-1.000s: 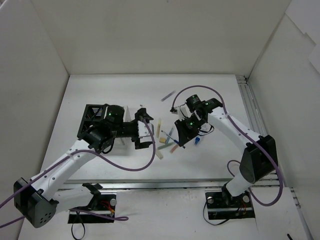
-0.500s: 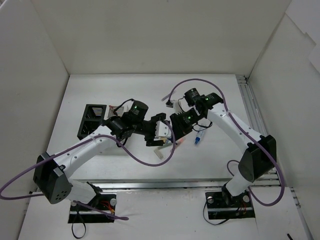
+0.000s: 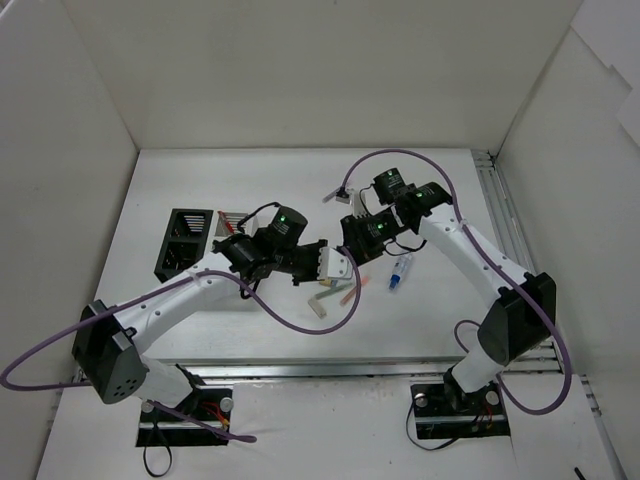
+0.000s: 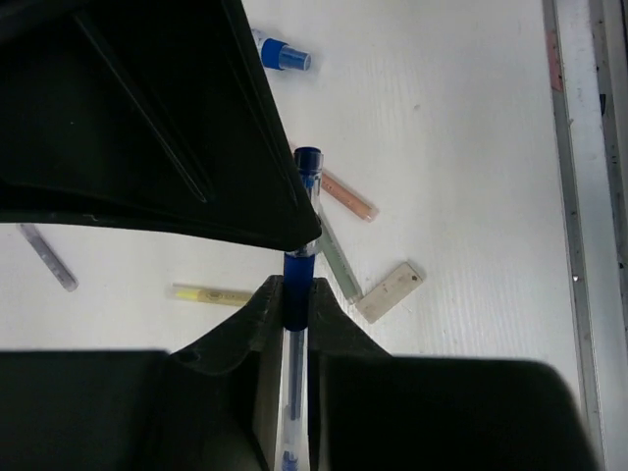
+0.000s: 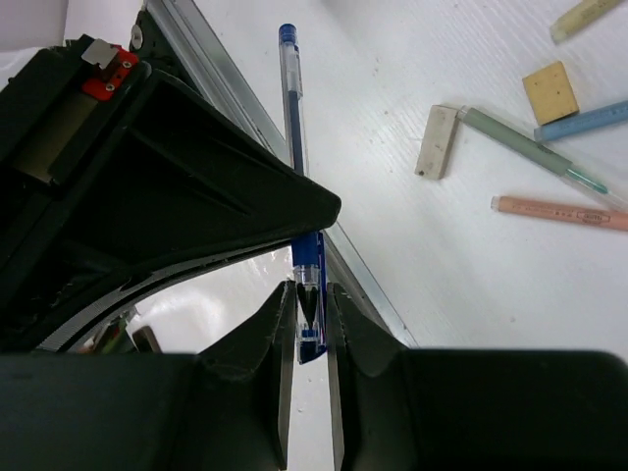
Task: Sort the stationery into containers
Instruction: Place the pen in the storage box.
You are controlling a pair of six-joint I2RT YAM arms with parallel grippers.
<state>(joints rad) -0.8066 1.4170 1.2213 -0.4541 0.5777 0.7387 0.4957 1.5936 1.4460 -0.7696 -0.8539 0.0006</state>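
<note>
- Left pincer (image 4: 296,299) clenched on the blue pen (image 4: 297,273), mid-table (image 4: 471,147).
- Right pincer (image 5: 309,306) grips the same pen; the pincers meet nose to nose.
- Orange pencil (image 4: 348,196) and beige eraser (image 4: 390,291) lie loose beneath.
- Black organiser (image 3: 187,240) sits well apart, to the left.

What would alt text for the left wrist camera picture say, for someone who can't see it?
The left gripper is shut on a blue pen that points up the picture, alongside a large black casing filling the upper left. On the white table beyond lie an orange pencil, a grey-green pen, a beige eraser and a blue-capped tube.
</note>
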